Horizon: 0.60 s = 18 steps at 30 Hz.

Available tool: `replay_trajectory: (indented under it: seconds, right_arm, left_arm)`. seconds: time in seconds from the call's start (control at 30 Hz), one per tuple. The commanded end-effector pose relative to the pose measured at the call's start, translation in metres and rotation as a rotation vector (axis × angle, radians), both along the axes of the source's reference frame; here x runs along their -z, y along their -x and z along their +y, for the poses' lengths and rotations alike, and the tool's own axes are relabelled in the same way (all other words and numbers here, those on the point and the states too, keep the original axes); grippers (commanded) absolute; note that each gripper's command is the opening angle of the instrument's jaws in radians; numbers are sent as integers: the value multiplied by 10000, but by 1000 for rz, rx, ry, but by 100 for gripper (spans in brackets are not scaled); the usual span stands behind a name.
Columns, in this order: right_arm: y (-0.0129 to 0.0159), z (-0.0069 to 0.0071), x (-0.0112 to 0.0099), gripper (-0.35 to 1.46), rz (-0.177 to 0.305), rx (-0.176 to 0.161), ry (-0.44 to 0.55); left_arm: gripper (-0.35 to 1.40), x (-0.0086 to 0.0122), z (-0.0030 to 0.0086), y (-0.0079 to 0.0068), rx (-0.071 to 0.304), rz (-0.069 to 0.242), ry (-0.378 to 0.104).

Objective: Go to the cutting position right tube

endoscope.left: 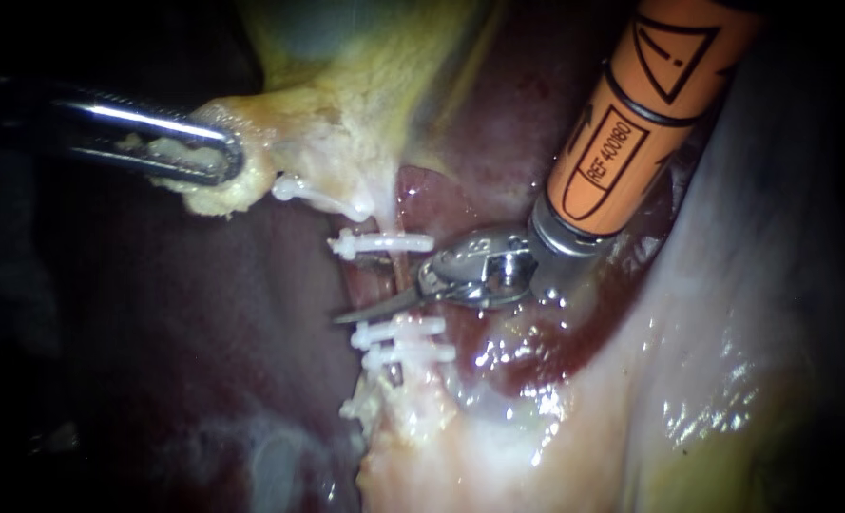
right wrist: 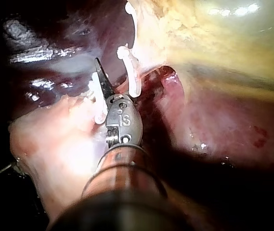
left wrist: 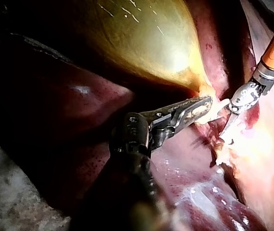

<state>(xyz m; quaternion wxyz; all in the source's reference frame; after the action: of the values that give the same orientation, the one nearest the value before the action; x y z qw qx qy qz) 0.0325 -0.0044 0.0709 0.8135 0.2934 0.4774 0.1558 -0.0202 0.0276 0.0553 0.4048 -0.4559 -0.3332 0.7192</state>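
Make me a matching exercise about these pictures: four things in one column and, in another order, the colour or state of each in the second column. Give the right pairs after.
Column one
1. left instrument
2. right instrument
3. clips
4. liver

Column two
A. white, across the tube
B. orange shaft, tip between clips
C. dark red
D. jaws shut on gallbladder

Pairs: 1-D, 2-B, 3-A, 4-C

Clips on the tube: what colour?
White. The clips show best in the endoscope view.
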Motion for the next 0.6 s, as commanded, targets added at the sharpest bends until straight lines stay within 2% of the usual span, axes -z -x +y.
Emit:
replay_trajectory:
  seconds: [0.03, 0.27, 0.4, 0.6]
  right_arm:
    - [-1, 0, 4, 141, 6, 6, 1]
    - [-13, -12, 20, 141, 45, 42, -10]
    - [-19, -18, 27, 141, 57, 44, -15]
    - [-21, -20, 30, 141, 61, 45, -15]
  left_arm:
    - [-35, 0, 0, 0, 0, -1, 0]
    - [-35, -2, 1, -1, -1, -1, 0]
    - [-35, -2, 1, -1, 0, -1, 0]
    - [-35, -2, 1, -1, -1, -1, 0]
